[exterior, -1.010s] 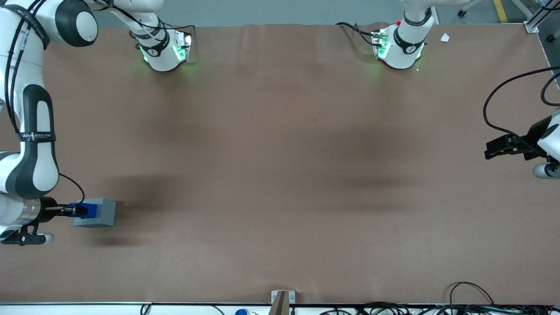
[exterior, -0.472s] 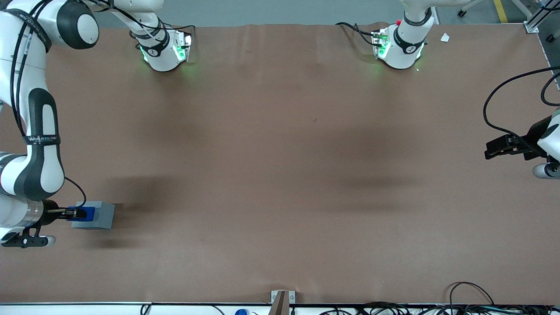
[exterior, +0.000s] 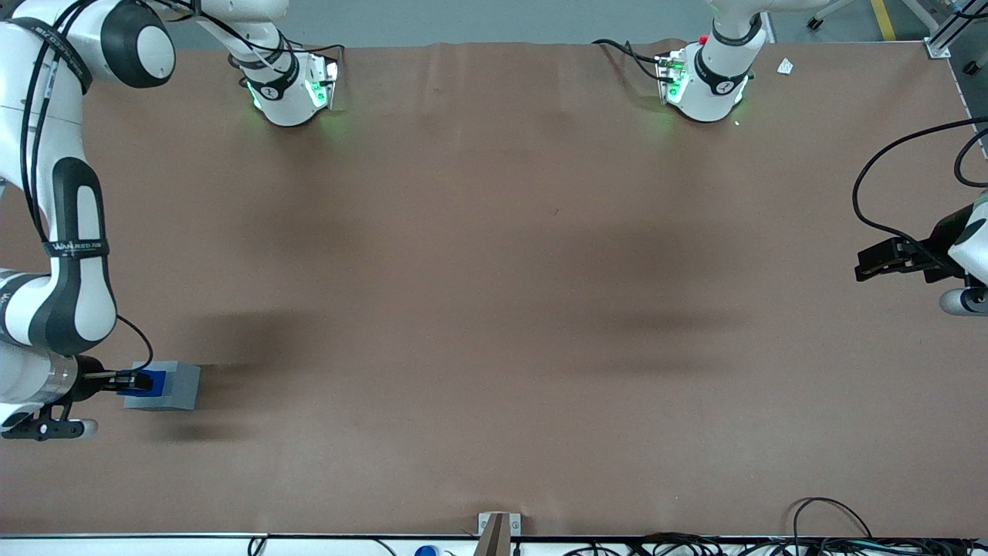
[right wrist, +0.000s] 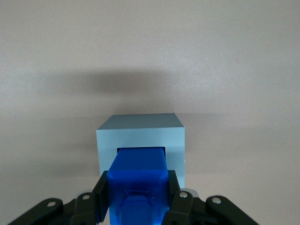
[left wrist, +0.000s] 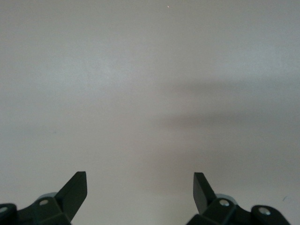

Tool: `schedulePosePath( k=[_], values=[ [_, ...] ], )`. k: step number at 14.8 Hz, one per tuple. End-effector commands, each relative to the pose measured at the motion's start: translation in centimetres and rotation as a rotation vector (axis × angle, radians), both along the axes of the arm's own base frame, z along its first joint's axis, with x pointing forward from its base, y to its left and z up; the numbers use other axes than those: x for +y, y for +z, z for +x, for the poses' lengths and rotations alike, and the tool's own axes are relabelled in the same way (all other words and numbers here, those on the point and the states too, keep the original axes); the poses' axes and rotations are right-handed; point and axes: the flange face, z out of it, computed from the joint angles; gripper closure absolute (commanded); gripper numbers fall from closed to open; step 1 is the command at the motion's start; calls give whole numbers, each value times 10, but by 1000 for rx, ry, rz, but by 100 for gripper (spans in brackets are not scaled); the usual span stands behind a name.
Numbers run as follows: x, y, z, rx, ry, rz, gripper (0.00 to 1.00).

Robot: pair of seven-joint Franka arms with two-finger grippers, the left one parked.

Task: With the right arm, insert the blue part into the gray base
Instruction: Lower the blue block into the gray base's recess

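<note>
My black two-finger gripper [right wrist: 136, 199] clamps the small bright blue plastic block [right wrist: 139, 176], its nose entering the recess of the light gray plastic box [right wrist: 140, 136], held square so it seats.

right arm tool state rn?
Right arm tool: shut on the blue part, at the gray base, with the part's leading end in the base's recess.

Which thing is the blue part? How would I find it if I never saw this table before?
Look along the brown table to the working arm's end, where a light gray base sits. The gripper holds the blue part at that box's top. It's the only bright blue thing there.
</note>
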Motion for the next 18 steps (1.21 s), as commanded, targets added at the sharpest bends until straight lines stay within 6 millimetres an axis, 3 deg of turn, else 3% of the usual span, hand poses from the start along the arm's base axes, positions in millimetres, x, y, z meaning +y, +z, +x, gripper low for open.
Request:
schedulePosePath(
  k=[1, 2, 5, 6, 7, 8, 12, 18],
  values=[
    [0, -7, -2, -2, -11, 11, 97],
    [0, -8, -2, -8, -11, 10, 96],
    [-3, -9, -3, -15, -37, 50, 68],
    [-2, -10, -3, -16, -36, 55, 42],
    [-3, -12, -3, -15, -35, 54, 39],
    [-3, -12, -2, -21, -36, 54, 27],
    [-10, -10, -3, -28, -43, 58, 0],
    [-23, 10, -5, -49, -59, 58, 0]
  ],
)
